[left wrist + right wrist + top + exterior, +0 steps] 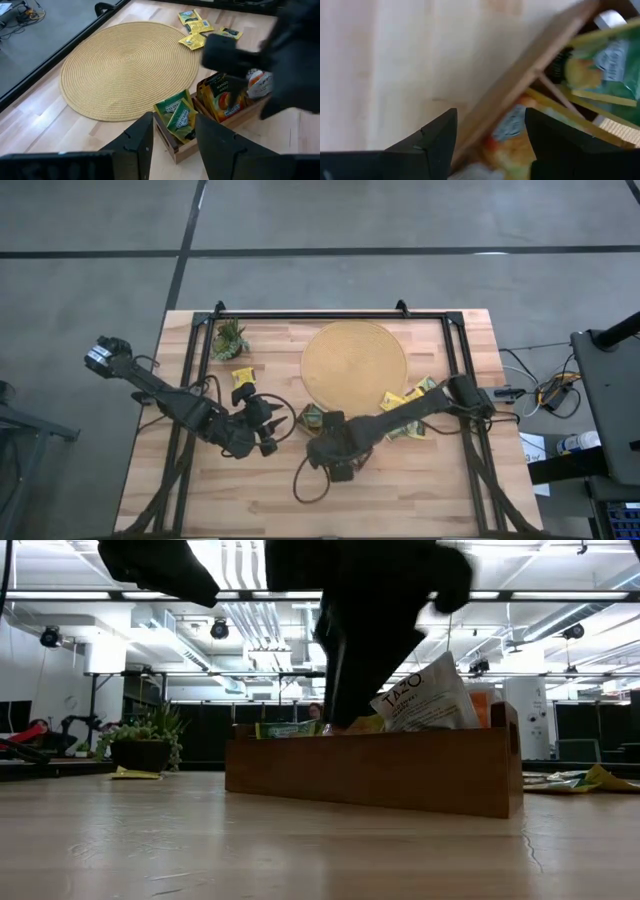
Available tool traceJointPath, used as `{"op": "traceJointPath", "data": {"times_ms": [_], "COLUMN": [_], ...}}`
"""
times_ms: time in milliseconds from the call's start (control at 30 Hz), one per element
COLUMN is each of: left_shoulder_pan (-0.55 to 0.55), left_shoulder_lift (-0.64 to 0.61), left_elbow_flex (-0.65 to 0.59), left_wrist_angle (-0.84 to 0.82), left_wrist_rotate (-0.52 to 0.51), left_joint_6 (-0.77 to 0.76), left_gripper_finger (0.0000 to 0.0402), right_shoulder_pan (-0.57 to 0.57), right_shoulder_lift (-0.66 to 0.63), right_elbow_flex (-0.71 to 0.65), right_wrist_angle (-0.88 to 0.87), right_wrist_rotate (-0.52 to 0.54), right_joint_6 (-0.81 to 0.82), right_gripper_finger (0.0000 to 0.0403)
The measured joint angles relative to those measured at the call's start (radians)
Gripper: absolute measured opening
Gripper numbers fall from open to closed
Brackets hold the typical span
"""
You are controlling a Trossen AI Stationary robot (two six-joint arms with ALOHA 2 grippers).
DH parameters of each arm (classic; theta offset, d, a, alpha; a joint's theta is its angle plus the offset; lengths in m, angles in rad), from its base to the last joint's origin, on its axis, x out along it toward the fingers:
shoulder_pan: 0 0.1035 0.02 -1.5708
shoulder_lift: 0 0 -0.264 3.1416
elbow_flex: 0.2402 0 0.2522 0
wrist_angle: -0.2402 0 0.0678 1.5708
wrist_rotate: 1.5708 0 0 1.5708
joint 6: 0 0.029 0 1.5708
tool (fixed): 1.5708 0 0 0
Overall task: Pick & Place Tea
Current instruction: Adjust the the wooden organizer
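Observation:
The dark brown tray (175, 147) stands on the table with tea sachets upright in it: green ones (177, 115), orange ones (222, 97) and a white one (425, 695). My right gripper (490, 145) is open just above the tray's long wall (520, 85), and it covers most of the tray (312, 418) in the high view. My left gripper (172, 150) is open and empty, well above the table just left of the tray (380, 765). Loose yellow sachets (410, 398) lie at the round mat's (355, 362) near right rim. One more sachet (243, 378) lies near the plant (230, 340).
The round woven mat (130, 65) lies beyond the tray, toward the far edge. The small green plant (145, 745) stands at the far left. A black frame (330, 315) runs around the table's far and side edges. Bare wood (420, 490) spreads along the near edge.

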Motion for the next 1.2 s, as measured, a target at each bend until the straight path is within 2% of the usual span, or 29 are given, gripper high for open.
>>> {"op": "traceJointPath", "data": {"times_ms": [133,267,467,633,933,1200], "left_shoulder_pan": [0.000,0.000,0.000,0.000,0.000,0.000], "left_shoulder_lift": [0.000,0.000,0.000,0.000,0.000,0.000], "left_elbow_flex": [0.000,-0.001,-0.001,-0.001,-0.001,-0.010], "left_wrist_angle": [0.000,0.000,0.000,0.000,0.000,0.000], "left_wrist_rotate": [0.000,0.000,0.000,0.000,0.000,0.010], "left_joint_6": [0.000,0.001,0.001,0.000,0.000,-0.004], "left_gripper_finger": [0.0139,0.0139,0.0139,0.0139,0.0139,0.0139], "right_shoulder_pan": [-0.038,-0.052,-0.047,-0.048,-0.047,-0.042], "right_shoulder_lift": [0.000,0.000,0.000,0.001,0.001,0.001], "right_elbow_flex": [-0.041,-0.069,-0.075,-0.085,-0.097,-0.097], "right_wrist_angle": [0.036,0.079,0.106,0.106,0.095,0.093], "right_wrist_rotate": [-0.007,-0.077,-0.087,-0.087,-0.178,-0.201], "right_joint_6": [0.035,0.033,0.035,0.034,-0.029,-0.032], "right_gripper_finger": [0.0230,0.0224,0.0208,0.0162,0.0029,0.0029]}}
